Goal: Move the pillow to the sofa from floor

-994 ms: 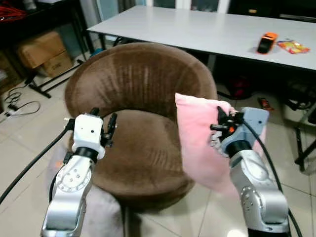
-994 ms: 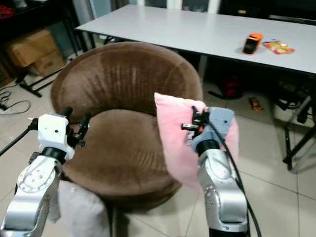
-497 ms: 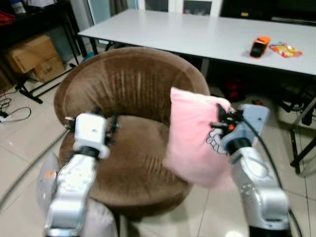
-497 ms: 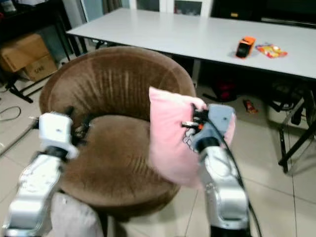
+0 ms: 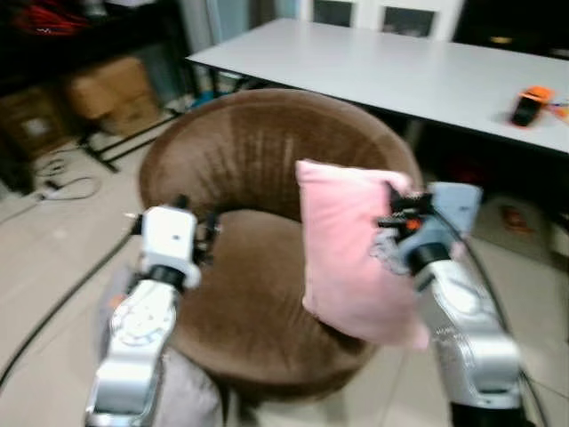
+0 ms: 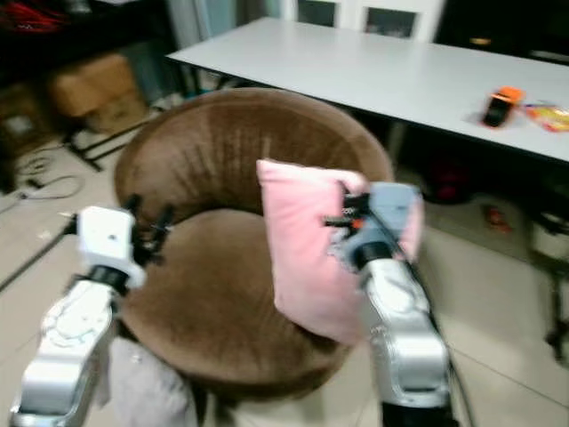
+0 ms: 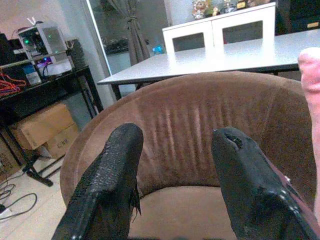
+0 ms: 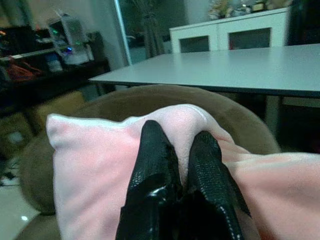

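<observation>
Your right claw has carried the soft pink square pillow over the round brown sofa, pinching it; your left claw is wide at 9 o'clock.

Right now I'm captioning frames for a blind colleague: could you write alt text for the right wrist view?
The right gripper pinches a fold of the pink pillow between its two black fingers, held in front of a round brown sofa chair. Behind stand a long grey table and a white cabinet.

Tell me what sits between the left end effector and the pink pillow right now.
Bare brown seat of the round sofa, seen in both eye views, separates the open left end effector from the pink pillow.
</observation>
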Controlling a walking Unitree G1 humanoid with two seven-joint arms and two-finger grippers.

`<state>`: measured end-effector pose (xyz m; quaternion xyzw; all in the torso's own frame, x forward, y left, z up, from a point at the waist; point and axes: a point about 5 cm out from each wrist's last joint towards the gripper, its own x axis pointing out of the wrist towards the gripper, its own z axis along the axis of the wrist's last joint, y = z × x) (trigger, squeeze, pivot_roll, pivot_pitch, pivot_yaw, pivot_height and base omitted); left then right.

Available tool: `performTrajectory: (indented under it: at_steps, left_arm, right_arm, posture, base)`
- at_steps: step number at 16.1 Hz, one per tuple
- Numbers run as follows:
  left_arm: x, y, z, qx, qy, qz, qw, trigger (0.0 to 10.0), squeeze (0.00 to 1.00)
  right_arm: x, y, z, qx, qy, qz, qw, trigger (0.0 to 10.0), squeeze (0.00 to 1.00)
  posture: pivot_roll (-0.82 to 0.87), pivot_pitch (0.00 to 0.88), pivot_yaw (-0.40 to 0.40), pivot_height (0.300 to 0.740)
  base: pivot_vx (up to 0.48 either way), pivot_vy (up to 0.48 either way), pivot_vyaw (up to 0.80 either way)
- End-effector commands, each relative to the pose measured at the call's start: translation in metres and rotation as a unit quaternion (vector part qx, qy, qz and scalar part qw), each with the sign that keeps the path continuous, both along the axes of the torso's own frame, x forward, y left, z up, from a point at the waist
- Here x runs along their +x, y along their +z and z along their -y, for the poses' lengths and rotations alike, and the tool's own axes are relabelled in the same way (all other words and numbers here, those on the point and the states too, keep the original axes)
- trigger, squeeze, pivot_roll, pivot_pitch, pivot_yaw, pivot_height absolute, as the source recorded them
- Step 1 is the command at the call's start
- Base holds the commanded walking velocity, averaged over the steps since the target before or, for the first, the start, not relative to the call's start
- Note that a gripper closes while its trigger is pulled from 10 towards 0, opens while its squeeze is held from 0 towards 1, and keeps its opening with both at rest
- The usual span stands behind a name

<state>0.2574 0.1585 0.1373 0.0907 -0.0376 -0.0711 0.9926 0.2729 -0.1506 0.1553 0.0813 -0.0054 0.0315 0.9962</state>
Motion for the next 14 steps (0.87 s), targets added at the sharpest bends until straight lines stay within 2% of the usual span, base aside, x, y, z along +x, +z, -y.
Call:
performTrajectory:
  at_steps: [1,14]
  left_arm:
    - [0.0007,0.0038,-0.0067,0.007,0.012,0.007,1.0,10.0,0.0]
    - [-0.0003,0.0035,-0.0056,0.009,0.011,0.009,1.0,10.0,0.0]
  right_arm:
    - [0.003,0.0112,-0.0063,0.005,0.009,0.029,1.0,10.0,0.0]
    - [0.0062,0.0077,-0.0076,-0.008,0.015,0.024,1.0,10.0,0.0]
  posture:
    - [-0.09,0.0,0.032,0.74]
    - [-0.09,0.0,0.024,0.74]
  base:
    - [0.289,0.0,0.0]
    - [0.276,0.0,0.0]
